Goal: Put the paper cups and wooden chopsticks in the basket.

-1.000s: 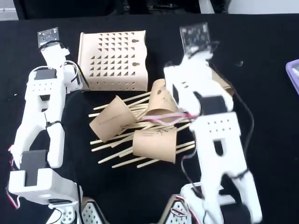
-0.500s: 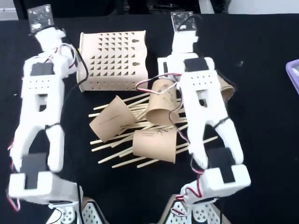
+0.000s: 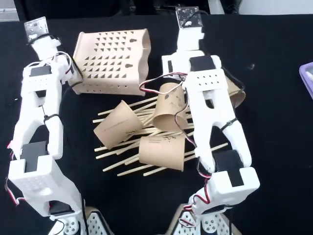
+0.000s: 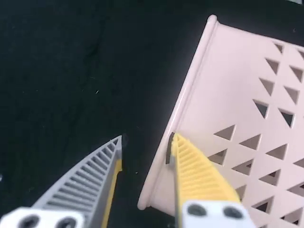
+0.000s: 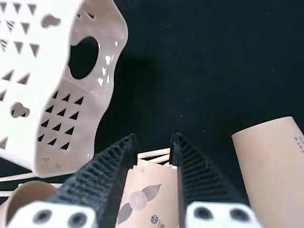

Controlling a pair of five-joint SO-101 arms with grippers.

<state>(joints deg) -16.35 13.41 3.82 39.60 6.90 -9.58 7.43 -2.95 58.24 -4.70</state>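
Basket (image 3: 112, 61): on its side, far left of centre, rim touched by one finger of the spread left gripper (image 4: 145, 140). Paper cups (image 3: 161, 152) and wooden chopsticks (image 3: 144, 108): heaped mid-table, just nearer than the basket. Right gripper (image 5: 153, 137): spread, above one cup.

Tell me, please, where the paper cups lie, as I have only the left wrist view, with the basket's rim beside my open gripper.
Observer: In the high view, three lie tipped over on the spread chopsticks in front of the basket: a left cup, a middle cup and a near cup.
Operator: Thank you. Are there any more cups?
Observer: Yes, a fourth cup shows partly from under the right arm.
Operator: And what is the other gripper doing?
Observer: In its wrist view, the right gripper hangs open over a leaf-printed cup. I cannot tell which cup that is.
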